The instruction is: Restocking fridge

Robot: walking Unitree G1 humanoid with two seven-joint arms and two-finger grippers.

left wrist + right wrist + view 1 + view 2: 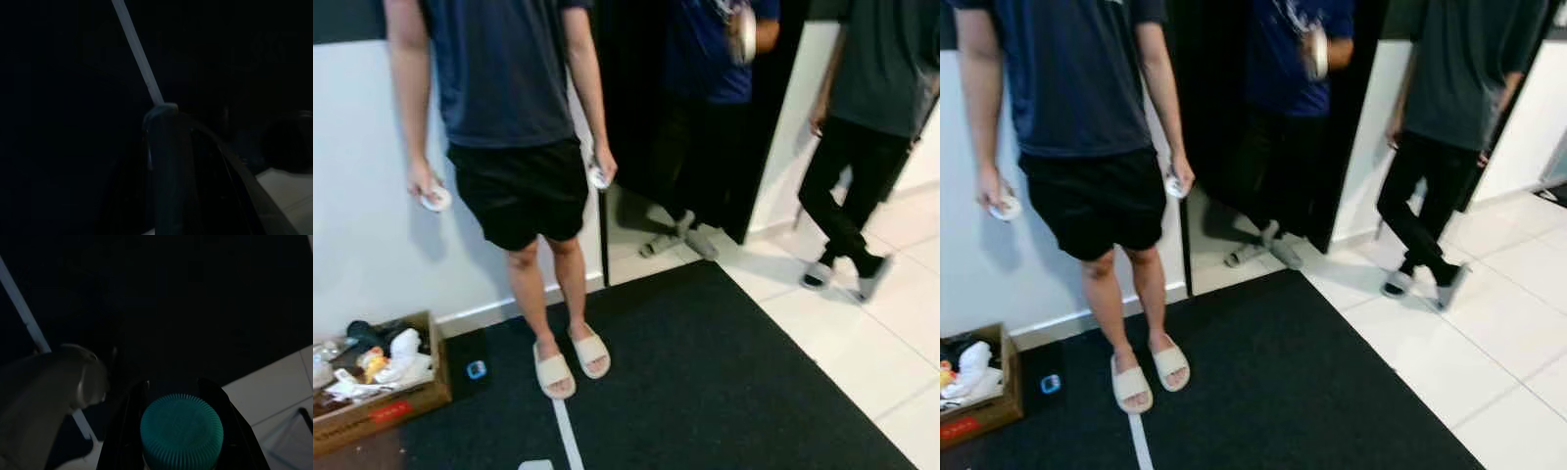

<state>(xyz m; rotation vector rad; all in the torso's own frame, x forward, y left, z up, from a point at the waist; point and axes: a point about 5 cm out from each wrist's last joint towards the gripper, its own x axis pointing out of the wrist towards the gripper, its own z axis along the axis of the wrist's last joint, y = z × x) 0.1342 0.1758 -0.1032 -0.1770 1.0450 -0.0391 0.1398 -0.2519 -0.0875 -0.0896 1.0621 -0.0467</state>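
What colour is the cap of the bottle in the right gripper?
Green cap, clearest in the right wrist view.

A person in black shorts [517, 191] and cream slides [570, 360] stands on a dark mat [705, 382]. A cardboard box [372, 401] of clutter sits against the white wall [362, 215]. Two more people [862, 108] stand near white tiles [891, 333].

Three people [514, 117] cropped above the shoulders; cardboard box [382, 406] cut by the edge; teal-capped bottle [182, 431] mostly hidden in darkness.

right gripper [181, 396] hangs low, its black fingers clamped around the bottle.
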